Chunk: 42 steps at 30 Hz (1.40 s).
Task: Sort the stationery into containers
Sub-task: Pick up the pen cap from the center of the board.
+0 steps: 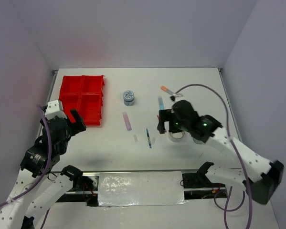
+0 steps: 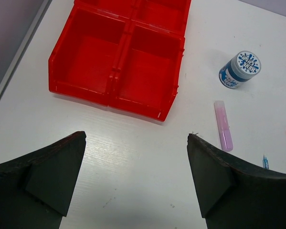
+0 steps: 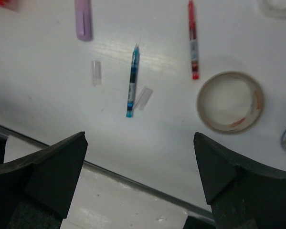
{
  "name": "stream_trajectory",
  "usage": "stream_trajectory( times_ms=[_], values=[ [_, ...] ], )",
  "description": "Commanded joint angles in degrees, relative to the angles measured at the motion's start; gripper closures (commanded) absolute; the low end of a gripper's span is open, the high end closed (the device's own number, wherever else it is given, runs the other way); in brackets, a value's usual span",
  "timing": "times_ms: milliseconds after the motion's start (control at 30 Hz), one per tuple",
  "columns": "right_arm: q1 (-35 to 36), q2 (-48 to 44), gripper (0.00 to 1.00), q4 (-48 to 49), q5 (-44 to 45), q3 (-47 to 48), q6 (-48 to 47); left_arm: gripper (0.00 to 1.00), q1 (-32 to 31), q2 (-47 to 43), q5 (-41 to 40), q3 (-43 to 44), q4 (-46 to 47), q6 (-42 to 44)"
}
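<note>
Both pincers wide open, empty. The left pincer (image 2: 135,138) hovers near red tray (image 2: 115,71), far-left on counter (image 1: 114,148). The right pincer (image 3: 140,138) hovers above blue pen (image 3: 132,81), mid-counter. Pen probably light, stiff, thin, prone to rolling; pinch across mid-barrel. Right of it, tape roll (image 3: 230,102): rigid ring, grip across wall. Far tub (image 2: 239,69): blue-patterned lid. No writing legible anywhere.

My white arms (image 1: 243,155) have black joints, looping purple cables (image 1: 196,85), green wrist lights (image 1: 205,124) and black wedge fingers (image 2: 47,181).
</note>
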Motion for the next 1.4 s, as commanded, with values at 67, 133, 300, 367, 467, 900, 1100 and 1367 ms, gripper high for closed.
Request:
stream_trajectory(
  times_ms=[67, 133, 300, 367, 467, 900, 1100, 1367],
  values=[
    [13.7, 16.6, 0.02, 5.5, 15.5, 3.8, 12.4, 0.01, 0.4, 0.8, -0.6, 0.1, 1.7, -0.3],
    [15.1, 22.8, 0.07, 7.4, 16.5, 4.6, 14.0, 0.01, 0.4, 0.9, -0.2, 0.0, 1.8, -0.2],
    [16.8, 29.1, 0.27, 9.8, 18.8, 4.1, 18.7, 0.01, 0.3, 0.8, 1.2, -0.3, 2.3, 0.3],
    [16.8, 29.9, 0.4, 12.0, 19.0, 2.7, 19.6, 0.01, 0.3, 1.1, 1.8, -0.4, 2.5, 0.5],
    [16.8, 30.5, 0.43, 12.8, 19.1, 2.3, 20.2, 0.01, 0.3, 1.8, 2.6, -0.2, 2.7, 0.9],
    [13.8, 32.8, 0.55, 12.9, 19.9, -1.3, 23.7, 0.01, 0.3, 2.0, 3.7, -0.4, 3.0, 1.3],
    [11.9, 35.1, 0.55, 15.6, 17.9, -4.2, 23.9, 0.01, 0.3, 2.3, 4.4, -0.4, 3.1, 1.6],
    [11.5, 37.5, 0.56, 17.8, 16.7, -5.0, 23.6, 0.01, 0.2, 2.7, 5.0, -0.5, 3.4, 1.9]
  ],
)
